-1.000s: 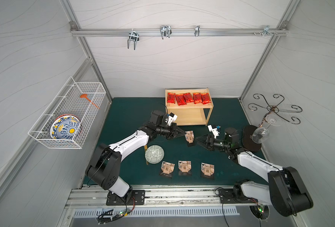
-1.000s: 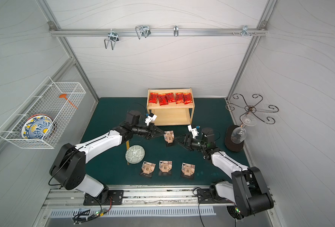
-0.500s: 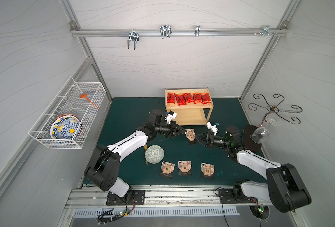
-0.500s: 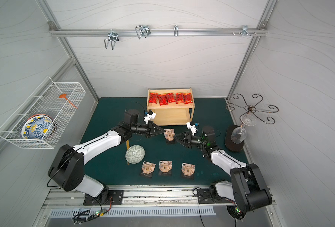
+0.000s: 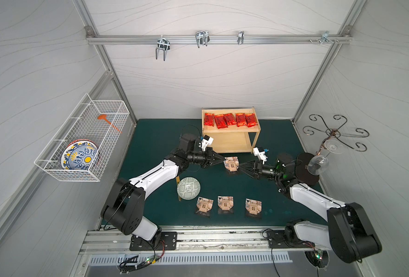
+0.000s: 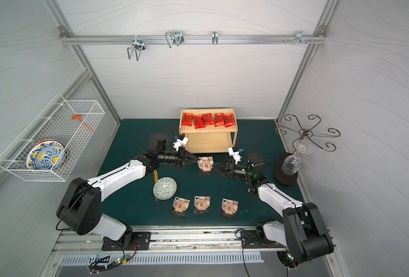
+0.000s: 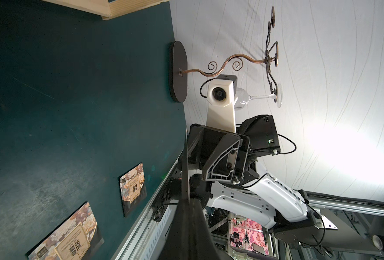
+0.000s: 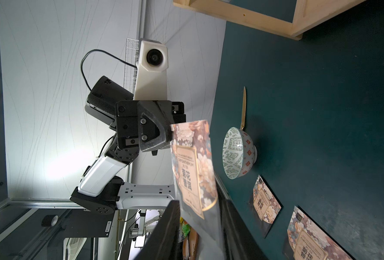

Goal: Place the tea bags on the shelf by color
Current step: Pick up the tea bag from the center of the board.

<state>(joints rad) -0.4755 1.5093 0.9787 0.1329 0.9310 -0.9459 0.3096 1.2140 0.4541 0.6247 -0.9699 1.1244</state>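
My left gripper is clamped on the left edge of a black-edged, tan-flowered tea bag, holding it off the mat, just nearer than the pale wooden shelf. The right gripper has its jaws apart astride the opposite edge. I reckon this is a handover, with the bag bound for the lower board. Five glossy red packets line the top, and three tan ones lie flat near me.

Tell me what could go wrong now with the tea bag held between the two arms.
1. The left gripper pinches only an edge of the held tea bag, and the fingers of the right gripper stand apart around it; releasing before they close would drop it.
2. The bag sits slanted between those fingers, so they may crease it.
3. The red tea bags fill the shelf top board; sliding this one underneath could snag.
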